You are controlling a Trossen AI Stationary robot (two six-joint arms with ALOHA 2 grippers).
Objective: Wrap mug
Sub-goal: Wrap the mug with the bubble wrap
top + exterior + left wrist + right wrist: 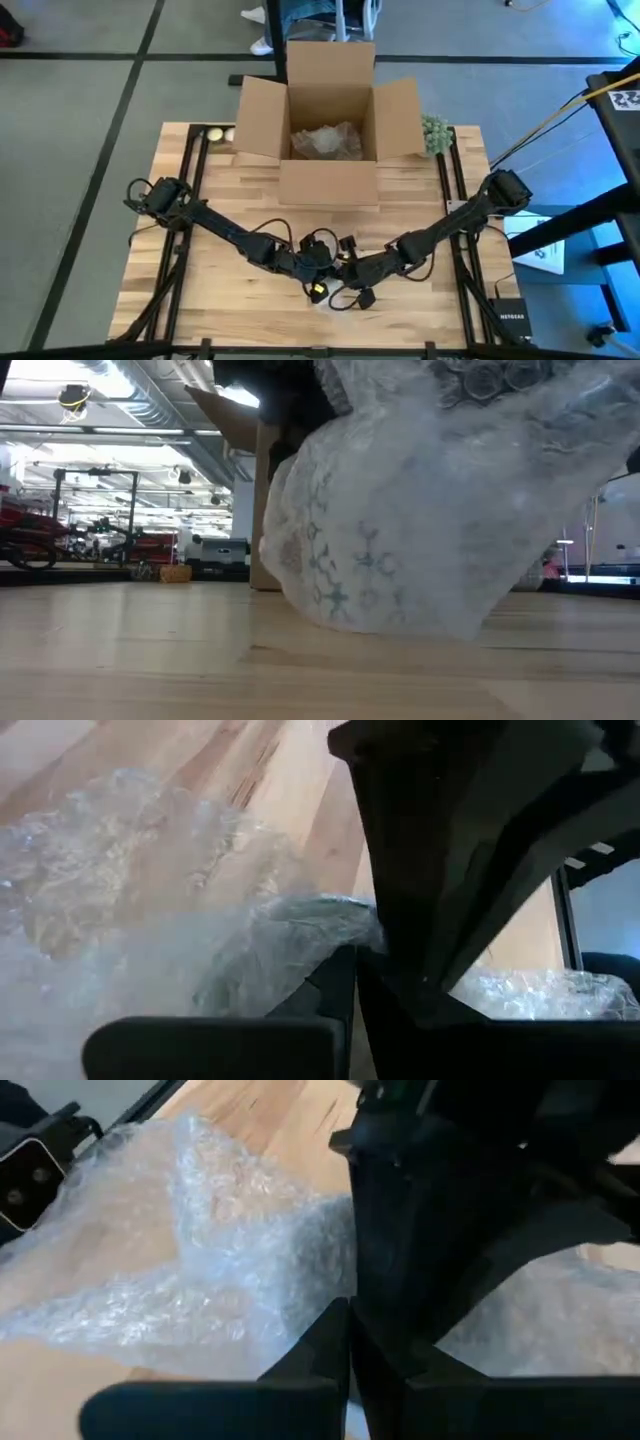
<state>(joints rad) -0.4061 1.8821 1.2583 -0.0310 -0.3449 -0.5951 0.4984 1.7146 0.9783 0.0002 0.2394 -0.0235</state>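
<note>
Both end effectors [335, 268] (fingers together) pinching bubble wrap [430, 510]

So the high cam hangs over the light wooden slatted table [200, 270], looking straight down, far enough to catch the open brown cardboard box [330, 130] at top centre and both arms meeting at bottom centre. The low cam sits right at tabletop level, facing across the planks into the room, and it's super close: crinkled clear bubble wrap [430, 510] fills the right two thirds. Both wrist cams peer past their own dark fingers, close up on that same wrap and wood.
</note>
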